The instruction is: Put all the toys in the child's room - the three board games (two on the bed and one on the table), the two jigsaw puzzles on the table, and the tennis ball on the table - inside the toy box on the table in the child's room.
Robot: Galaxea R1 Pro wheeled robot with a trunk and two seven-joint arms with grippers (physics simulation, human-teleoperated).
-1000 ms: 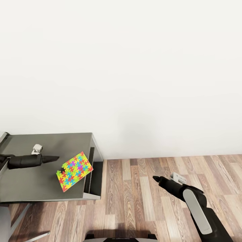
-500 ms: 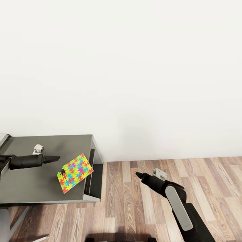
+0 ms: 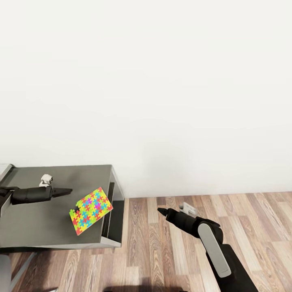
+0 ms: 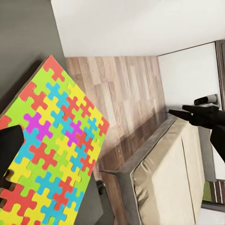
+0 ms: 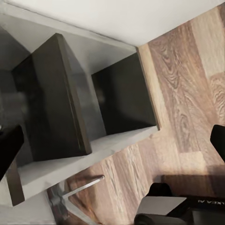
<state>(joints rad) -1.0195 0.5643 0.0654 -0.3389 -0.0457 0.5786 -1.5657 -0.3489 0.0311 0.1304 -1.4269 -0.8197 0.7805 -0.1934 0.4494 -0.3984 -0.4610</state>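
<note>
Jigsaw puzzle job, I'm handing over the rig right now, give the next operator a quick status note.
Left gripper: over the dark-grey desk section, holding nothing, pointing toward the jigsaw puzzle; open or shut cannot be told.
Right gripper: over the wood floor, empty.
The puzzle lies flat near the desk's edge, ungrasped.
Done: nothing visible.
Left: pick up this puzzle, carry it to the toy box.

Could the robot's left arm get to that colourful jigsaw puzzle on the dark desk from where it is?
Probably yes. The left gripper hangs above the dark table just beside the jigsaw puzzle, with nothing between them. The puzzle lies flat, so gripping it may be awkward.
</note>
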